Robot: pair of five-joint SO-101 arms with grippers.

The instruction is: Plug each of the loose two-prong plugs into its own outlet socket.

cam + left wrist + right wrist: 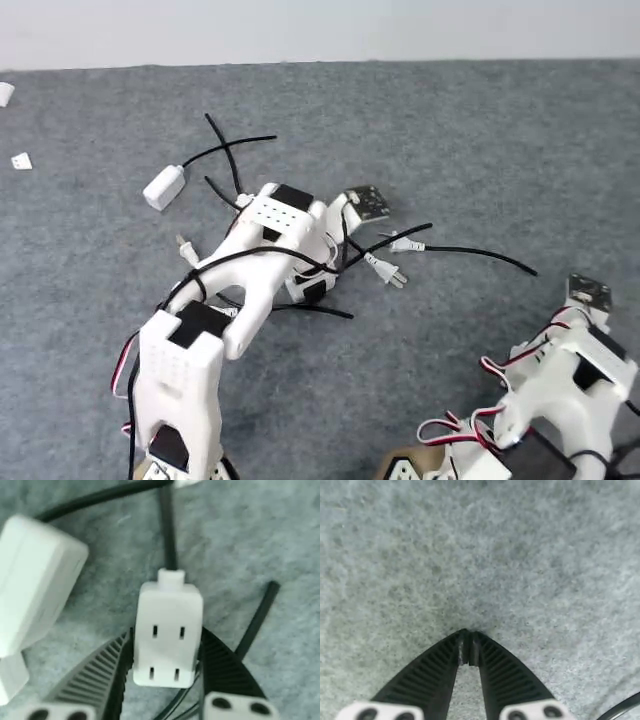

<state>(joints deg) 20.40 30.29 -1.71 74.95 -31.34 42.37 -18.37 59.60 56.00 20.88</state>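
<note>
The left gripper's open jaws straddle the outlet socket [169,612], cord end pointing away from it; right gripper [469,649] closed, empty.

Left arm [215,330] is stretched out toward the middle of the surface [480,150] with its wrist tipped down. The left gripper [166,635] has its jaws open around a white outlet socket [168,607]. Right arm [565,385] sits folded back at the near right. The right gripper [468,640] points down, jaws pressed together.
</note>
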